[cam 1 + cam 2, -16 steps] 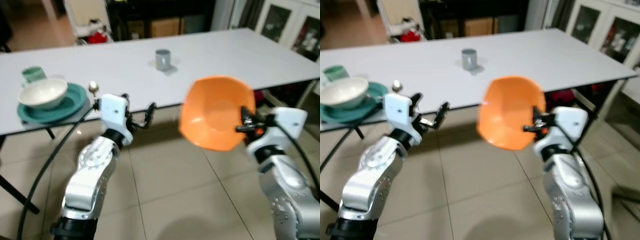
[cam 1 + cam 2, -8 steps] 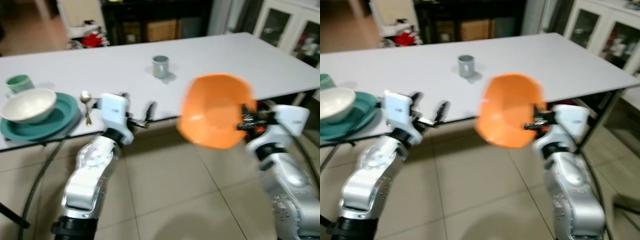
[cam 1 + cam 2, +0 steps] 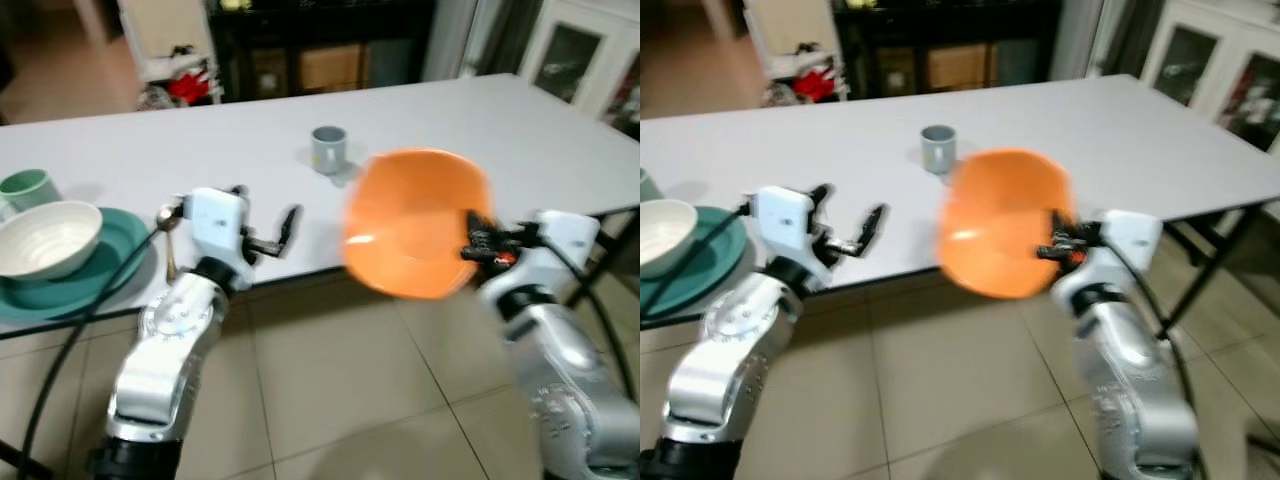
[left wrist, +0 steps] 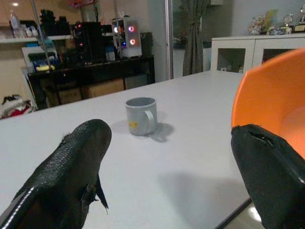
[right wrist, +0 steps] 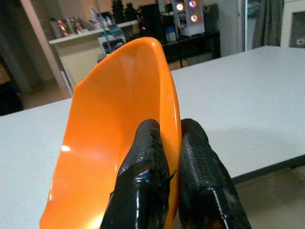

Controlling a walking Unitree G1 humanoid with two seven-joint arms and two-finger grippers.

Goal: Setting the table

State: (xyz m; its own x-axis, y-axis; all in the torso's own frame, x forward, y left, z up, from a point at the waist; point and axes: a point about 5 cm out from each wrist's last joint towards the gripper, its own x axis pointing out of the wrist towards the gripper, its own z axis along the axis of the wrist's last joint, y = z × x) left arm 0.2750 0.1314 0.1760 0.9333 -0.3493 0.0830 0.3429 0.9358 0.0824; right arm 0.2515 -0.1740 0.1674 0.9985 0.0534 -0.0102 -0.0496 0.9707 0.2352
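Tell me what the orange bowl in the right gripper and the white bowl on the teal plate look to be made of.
Orange bowl: probably plastic, smooth and semi-glossy; its thin rim is pinched between the right gripper's fingers, and a soft highlight sits on its uniform colour. White bowl: likely glazed ceramic, going by its thicker wall and off-white sheen, though blur leaves this open. Teal plate: similar glazed look, uncertain.

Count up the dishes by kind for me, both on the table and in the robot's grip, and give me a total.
Bowls: 2, white bowl, orange bowl in the right gripper
Plates: 1, teal plate
Mugs: 2, grey mug, green mug
Spoons: 1, spoon
Total: 6
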